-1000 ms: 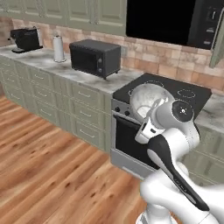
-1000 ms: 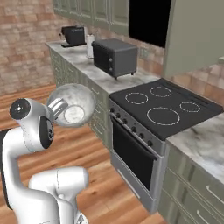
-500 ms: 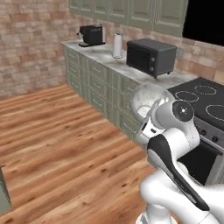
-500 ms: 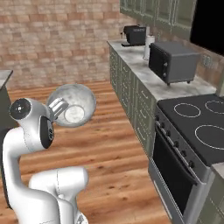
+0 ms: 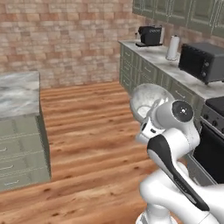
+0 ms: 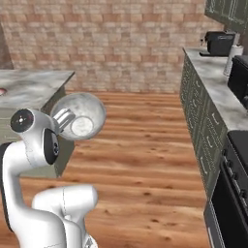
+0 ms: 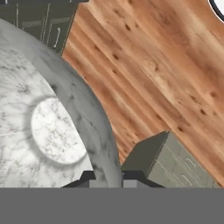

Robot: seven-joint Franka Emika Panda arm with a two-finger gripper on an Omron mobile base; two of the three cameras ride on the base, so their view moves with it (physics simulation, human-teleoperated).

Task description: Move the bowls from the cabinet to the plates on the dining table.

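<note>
Gleaming mottled grey bowl (image 6: 80,116), pale-centred.

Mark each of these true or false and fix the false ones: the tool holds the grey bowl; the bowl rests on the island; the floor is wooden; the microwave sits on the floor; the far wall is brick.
1. The tool holds the mottled grey bowl. True: it is shut on the rim.
2. The bowl rests on the marble island. False: it is held in the air, above the floor.
3. The floor is wooden. True.
4. The black microwave sits on the floor. False: it stands on the counter.
5. The far wall is brick. True.
</note>
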